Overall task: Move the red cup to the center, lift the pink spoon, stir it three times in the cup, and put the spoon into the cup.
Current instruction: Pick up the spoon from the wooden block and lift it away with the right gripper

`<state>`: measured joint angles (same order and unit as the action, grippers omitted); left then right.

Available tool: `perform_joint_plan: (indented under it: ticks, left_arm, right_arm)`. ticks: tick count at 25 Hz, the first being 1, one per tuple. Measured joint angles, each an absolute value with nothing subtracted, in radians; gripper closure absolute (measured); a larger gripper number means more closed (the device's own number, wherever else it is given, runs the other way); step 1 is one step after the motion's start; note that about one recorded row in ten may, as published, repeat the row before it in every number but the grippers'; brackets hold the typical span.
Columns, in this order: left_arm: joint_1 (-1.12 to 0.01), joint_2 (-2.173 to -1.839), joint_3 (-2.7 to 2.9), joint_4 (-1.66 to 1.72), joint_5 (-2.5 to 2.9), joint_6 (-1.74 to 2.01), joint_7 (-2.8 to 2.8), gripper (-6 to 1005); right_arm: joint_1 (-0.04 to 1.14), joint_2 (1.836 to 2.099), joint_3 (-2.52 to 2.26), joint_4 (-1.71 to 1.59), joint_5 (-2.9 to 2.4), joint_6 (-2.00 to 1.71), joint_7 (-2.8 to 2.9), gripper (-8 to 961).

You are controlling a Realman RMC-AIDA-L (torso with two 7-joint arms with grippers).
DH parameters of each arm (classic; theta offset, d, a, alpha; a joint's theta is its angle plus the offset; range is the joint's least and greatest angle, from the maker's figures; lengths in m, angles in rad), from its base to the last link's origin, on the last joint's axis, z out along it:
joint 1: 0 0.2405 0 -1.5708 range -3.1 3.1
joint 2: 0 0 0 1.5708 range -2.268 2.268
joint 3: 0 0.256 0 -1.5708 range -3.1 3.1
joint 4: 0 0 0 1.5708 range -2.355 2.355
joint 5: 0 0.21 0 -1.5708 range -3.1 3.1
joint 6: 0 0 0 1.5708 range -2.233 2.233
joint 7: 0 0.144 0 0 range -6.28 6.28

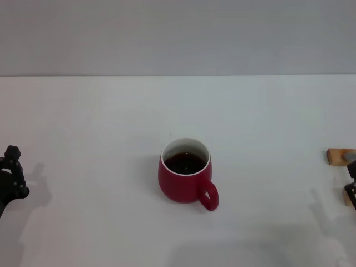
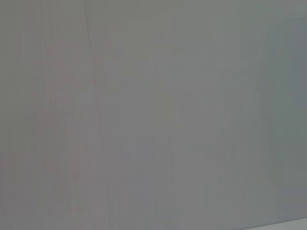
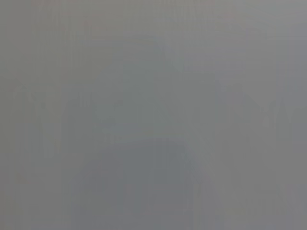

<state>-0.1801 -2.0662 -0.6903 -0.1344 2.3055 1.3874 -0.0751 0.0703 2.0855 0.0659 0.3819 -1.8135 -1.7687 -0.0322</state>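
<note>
The red cup stands upright in the middle of the white table, its handle turned toward the near right and dark liquid inside. The pink spoon is out of view. My left gripper sits at the far left edge of the head view, well away from the cup. Only a dark corner of my right gripper shows at the far right edge. Both wrist views show plain grey surface only.
A tan wooden block lies at the right edge of the table, just beyond the right gripper. Bare table surrounds the cup on all sides.
</note>
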Motion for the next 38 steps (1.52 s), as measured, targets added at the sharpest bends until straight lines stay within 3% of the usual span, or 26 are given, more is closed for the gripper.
perform_joint_plan:
  ticks: [38]
  left_arm:
    - [-0.175, -2.068, -0.686, -0.141, 2.306, 1.387, -0.075, 1001]
  right_arm:
    - [0.077, 2.083, 0.066, 0.374, -1.814, -1.772, -0.032, 196]
